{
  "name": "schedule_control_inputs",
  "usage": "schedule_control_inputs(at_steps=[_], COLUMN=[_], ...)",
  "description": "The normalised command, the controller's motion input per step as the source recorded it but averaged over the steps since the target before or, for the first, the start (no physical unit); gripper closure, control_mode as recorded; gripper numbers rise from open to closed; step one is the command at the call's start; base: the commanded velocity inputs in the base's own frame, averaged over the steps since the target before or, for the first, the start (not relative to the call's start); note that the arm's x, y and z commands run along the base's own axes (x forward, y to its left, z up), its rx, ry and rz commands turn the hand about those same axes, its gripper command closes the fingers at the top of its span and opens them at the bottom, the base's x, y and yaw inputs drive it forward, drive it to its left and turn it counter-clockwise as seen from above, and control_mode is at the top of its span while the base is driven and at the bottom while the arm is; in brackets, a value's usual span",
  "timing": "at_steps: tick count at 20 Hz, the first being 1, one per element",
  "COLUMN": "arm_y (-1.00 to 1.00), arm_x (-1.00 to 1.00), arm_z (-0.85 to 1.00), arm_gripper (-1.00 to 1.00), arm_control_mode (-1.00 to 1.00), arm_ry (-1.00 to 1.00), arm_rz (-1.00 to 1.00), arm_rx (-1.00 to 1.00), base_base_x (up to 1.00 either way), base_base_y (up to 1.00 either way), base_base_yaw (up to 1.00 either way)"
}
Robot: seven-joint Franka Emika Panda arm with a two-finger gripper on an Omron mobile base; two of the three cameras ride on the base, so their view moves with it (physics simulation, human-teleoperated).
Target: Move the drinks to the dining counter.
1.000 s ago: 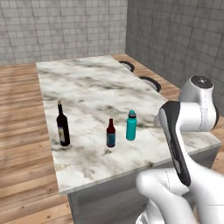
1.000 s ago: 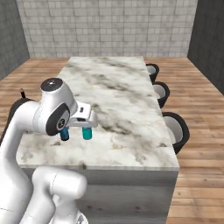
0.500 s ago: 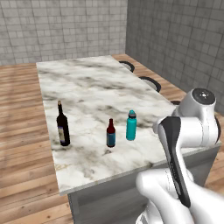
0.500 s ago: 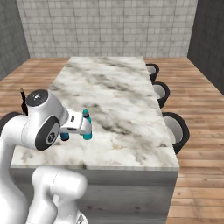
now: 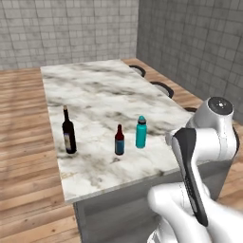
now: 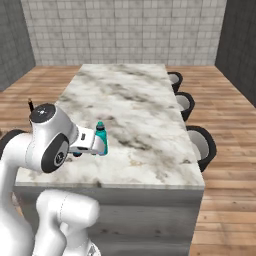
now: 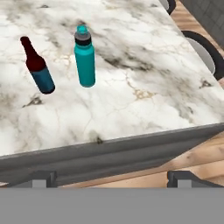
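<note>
Three drinks stand on the dining counter (image 5: 99, 90) near its front end. The tall dark wine bottle (image 5: 69, 131) is at the left, the small brown-red bottle (image 5: 119, 141) in the middle, and the teal water bottle (image 5: 141, 132) to its right. The hand view looks down on the teal bottle (image 7: 85, 57) and the small bottle (image 7: 38, 66) from beyond the counter's near edge. My gripper (image 7: 112, 178) is open, fingertips (image 7: 43, 177) far apart, nothing between them, well short of both bottles. In the right base view my hand sits just left of the teal bottle (image 6: 101, 138). The small pale can is out of view.
Dark round stools (image 6: 202, 143) line the counter's right side, one of them a stool (image 7: 202, 53) at the hand view's right edge. Wooden floor surrounds the island, with tiled walls behind. My own arm (image 5: 199, 156) blocks the counter's near right corner in the left base view.
My arm has swung down and back, and the hand has drawn away from over the teal bottle toward the counter's near edge. The three bottles stand where they were.
</note>
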Motion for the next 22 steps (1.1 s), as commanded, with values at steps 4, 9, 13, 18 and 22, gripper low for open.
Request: schedule_control_inputs(at_steps=[4,9,13,18,22], arm_y=[0.0,0.0,0.0,0.0,0.0], arm_x=[0.0,0.0,0.0,0.0,0.0], arm_z=[0.0,0.0,0.0,0.0,0.0], arm_gripper=[-1.0,-1.0,-1.0,-1.0,-1.0], arm_control_mode=[1.0,1.0,1.0,1.0,1.0], arm_ry=[0.0,0.0,0.0,0.0,0.0], arm_rz=[0.0,0.0,0.0,0.0,0.0], arm_rx=[0.0,0.0,0.0,0.0,0.0], base_base_x=[-1.0,-0.65,-0.29,0.02,0.45], base_base_y=[0.75,0.99,1.0,1.0,0.95], base_base_yaw=[0.15,0.27,0.53,0.62,0.65])
